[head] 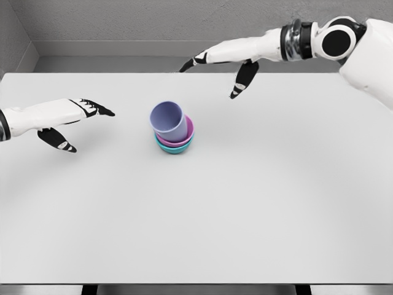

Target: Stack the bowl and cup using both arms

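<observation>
So the stack is parked a bit left of the middle of the white table (258, 209): a teal bowl (174, 147) at the bottom, a pink bowl (182, 136) nested in it, and a lavender cup (168, 120) seated in the pink one, tilted so its mouth is tipped toward the upper left. Nothing is being touched by either hand.

The left hand (78, 118) is seen at the left side, well apart from the stack, with fingers stretched out toward it and the thumb hung below; it is held open and empty. The right hand (222, 67) is found up near the far edge of the table, fingers spread loose, thumb drooped down, nothing gripped. Its arm is brought in from the upper right corner.

Room-wise, loads of bare tabletop is left in front of the stack and to its right, all the way to the near edge. A clear gap is also kept between the stack and each hand. The far edge is backed by a grey wall (153, 24).
</observation>
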